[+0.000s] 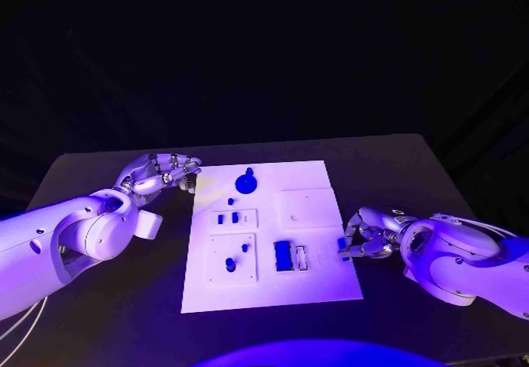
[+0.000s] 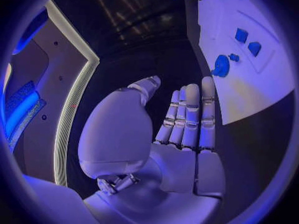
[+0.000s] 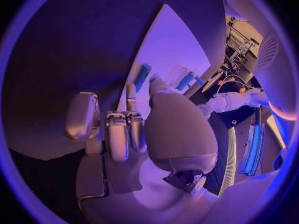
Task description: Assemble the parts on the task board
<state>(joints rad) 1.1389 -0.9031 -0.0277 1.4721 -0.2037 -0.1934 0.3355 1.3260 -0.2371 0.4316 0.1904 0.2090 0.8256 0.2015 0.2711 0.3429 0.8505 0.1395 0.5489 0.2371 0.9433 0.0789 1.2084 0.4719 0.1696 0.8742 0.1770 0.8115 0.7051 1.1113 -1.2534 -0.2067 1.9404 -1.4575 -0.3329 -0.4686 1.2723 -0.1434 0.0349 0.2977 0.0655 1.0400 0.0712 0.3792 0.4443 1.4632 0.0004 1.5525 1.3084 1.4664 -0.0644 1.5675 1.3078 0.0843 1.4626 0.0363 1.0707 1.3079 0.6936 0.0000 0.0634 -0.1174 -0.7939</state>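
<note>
- Task board lies flat mid-table, long side running toward the robot; black table all round it.
- Left hand sits at about 10 o'clock from board centre, just off the board's far-left corner, over bare table. Fingers loosely curled in the head view; in the left wrist view they lie straight, side by side, thumb apart. Nothing in it.
- Right hand is at about 4 o'clock from board centre, at the board's right edge. Fingertips drawn together over a small blue part right at that edge. Looks like a pinch, but I cannot tell for sure whether the part is gripped or only touched.
- Right wrist view: fingers bent forward toward the board edge, blue pieces beyond the fingertips; contact hidden.
- Round blue part with a stem lies at 12 o'clock on the board, near its far edge.
- Tiny blue part just below it.
- Small plate with two blue parts at 9 o'clock of centre.
- Lower-left plate holds a blue part, about 7 o'clock.
- Blue block stands at 6 o'clock, a pale piece just beside it.
- Plain white square plate at 2 o'clock.
</note>
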